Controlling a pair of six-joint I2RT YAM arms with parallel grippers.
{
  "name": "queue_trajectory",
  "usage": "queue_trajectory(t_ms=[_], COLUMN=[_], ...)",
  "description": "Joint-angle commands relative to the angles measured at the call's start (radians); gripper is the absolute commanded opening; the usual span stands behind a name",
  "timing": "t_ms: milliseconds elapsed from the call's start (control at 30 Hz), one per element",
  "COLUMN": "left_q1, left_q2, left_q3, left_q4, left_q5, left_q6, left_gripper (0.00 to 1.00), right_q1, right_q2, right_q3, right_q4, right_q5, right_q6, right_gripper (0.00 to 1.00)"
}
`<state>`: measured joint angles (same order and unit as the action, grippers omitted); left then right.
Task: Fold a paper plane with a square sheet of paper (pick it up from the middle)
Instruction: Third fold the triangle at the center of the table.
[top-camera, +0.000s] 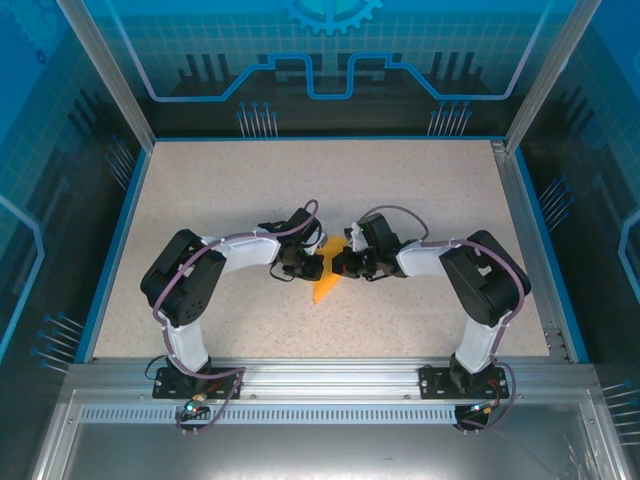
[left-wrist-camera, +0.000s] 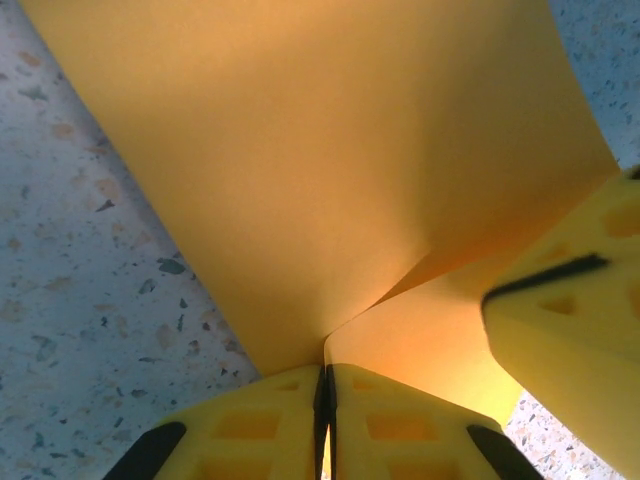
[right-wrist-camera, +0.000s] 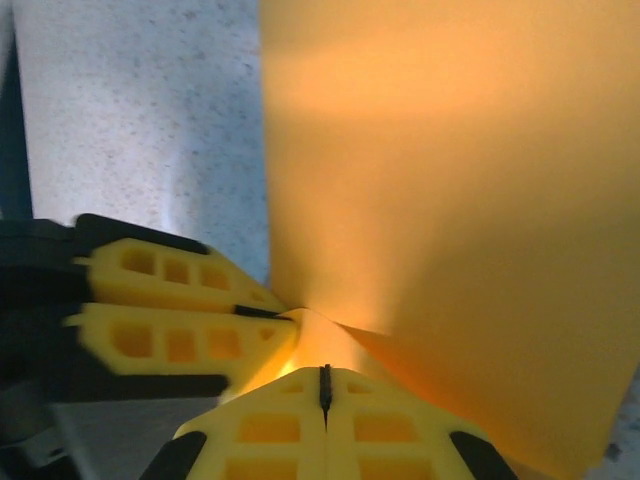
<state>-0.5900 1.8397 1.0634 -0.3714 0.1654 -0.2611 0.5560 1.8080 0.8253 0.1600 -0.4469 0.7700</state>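
Pinched from the right side only: square sheet of paper (top-camera: 326, 281), around middle of tabletop (top-camera: 250, 190).
Clamped shut on it: right end effector; left end effector (left-wrist-camera: 326, 372) still slightly open, tips close together; wide room toward far and side edges.

- The square sheet of paper (top-camera: 327, 275) was thin, plain orange-yellow, and bent along a soft crease rather than flat.
- It sat near the middle of the surface (top-camera: 250, 200), with a narrow tip pointing toward the near edge.
- The right end effector pinched it, and the left end effector (left-wrist-camera: 325, 385) was still slightly open.
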Motion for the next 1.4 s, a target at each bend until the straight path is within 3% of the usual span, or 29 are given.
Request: queue_trajectory(t_ms=[0,167,267,333,467,567,700,767,867,1167,1367], left_q1=[-0.001,-0.001,-0.001,0.000,0.007,0.007,0.005,0.005,0.004,0.006,0.011], left_q2=[0.054,0.036,0.011,-0.024,-0.115,-0.177,-0.253,-0.256,-0.239,-0.125,-0.067], left_q3=[-0.011,0.000,0.020,0.030,0.023,0.003,-0.070,-0.095,-0.134,-0.183,-0.220], left_q4=[-0.020,-0.031,-0.061,-0.088,-0.121,-0.130,-0.040,0.027,0.113,0.279,0.302], left_q5=[-0.001,-0.015,-0.036,-0.066,-0.070,-0.024,0.128,0.236,0.308,0.388,0.370], left_q6=[0.013,0.001,-0.020,-0.044,-0.125,-0.211,-0.319,-0.357,-0.425,-0.495,-0.497], left_gripper=[0.13,0.16,0.26,0.37,0.46,0.45,0.29,0.25,0.20,0.19,0.19], right_q1=[0.002,0.001,0.002,0.002,0.002,0.002,0.002,0.002,0.002,0.002,0.002], right_q2=[0.042,0.068,0.068,0.064,0.061,0.057,0.058,0.059,0.065,0.068,0.076], right_q3=[-0.032,-0.042,-0.045,-0.046,-0.050,-0.053,-0.054,-0.055,-0.051,-0.043,-0.039], right_q4=[0.014,0.020,0.012,0.000,-0.003,-0.002,-0.010,-0.011,-0.014,-0.035,-0.047], right_q5=[0.024,0.048,0.062,0.073,0.074,0.082,0.085,0.086,0.085,0.093,0.093], right_q6=[0.010,0.017,0.021,0.020,0.023,0.030,0.031,0.031,0.031,0.028,0.023], right_gripper=[0.02,0.01,0.01,0.01,0.01,0.01,0.01,0.01,0.01,0.01,0.01])
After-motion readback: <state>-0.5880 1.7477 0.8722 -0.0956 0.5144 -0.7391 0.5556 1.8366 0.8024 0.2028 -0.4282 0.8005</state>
